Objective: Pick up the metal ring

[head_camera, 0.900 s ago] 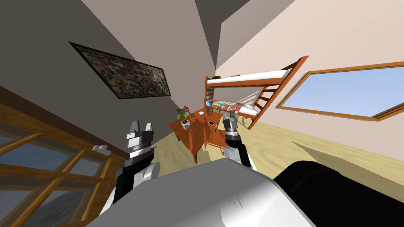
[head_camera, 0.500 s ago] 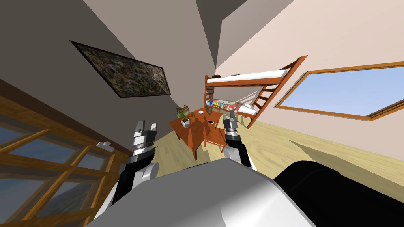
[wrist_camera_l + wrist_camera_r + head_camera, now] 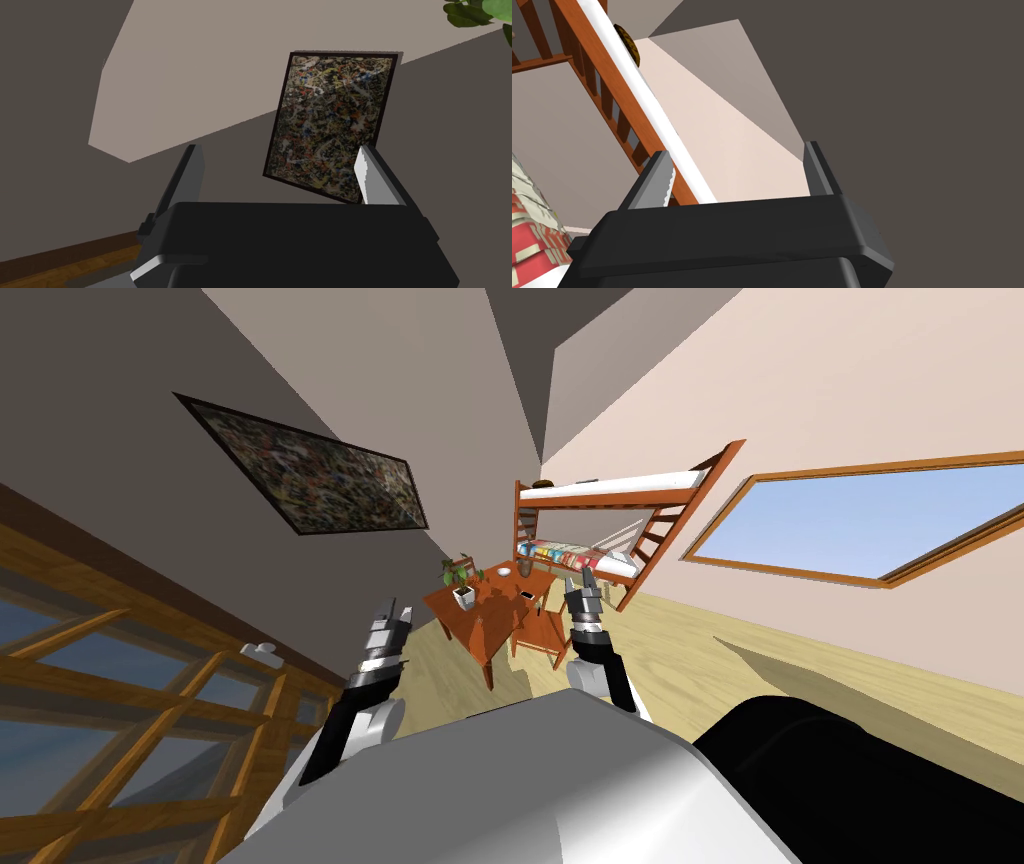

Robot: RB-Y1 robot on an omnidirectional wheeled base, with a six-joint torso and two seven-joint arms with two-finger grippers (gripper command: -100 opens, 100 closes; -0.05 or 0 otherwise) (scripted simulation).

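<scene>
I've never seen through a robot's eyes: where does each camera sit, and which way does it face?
Head view: on the head, looking down and forward at the wooden table and bunk bed; left gripper and right gripper show.
Left wrist view: on the left hand, facing the painting; its own open fingers show.
Right wrist view: on the right hand, facing the bunk bed; open fingers show.
Shared: head and left wrist see the painting.

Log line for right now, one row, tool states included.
left tool: open, empty | right tool: open, empty | wooden table: ahead, not reached | pickup: not yet done
</scene>
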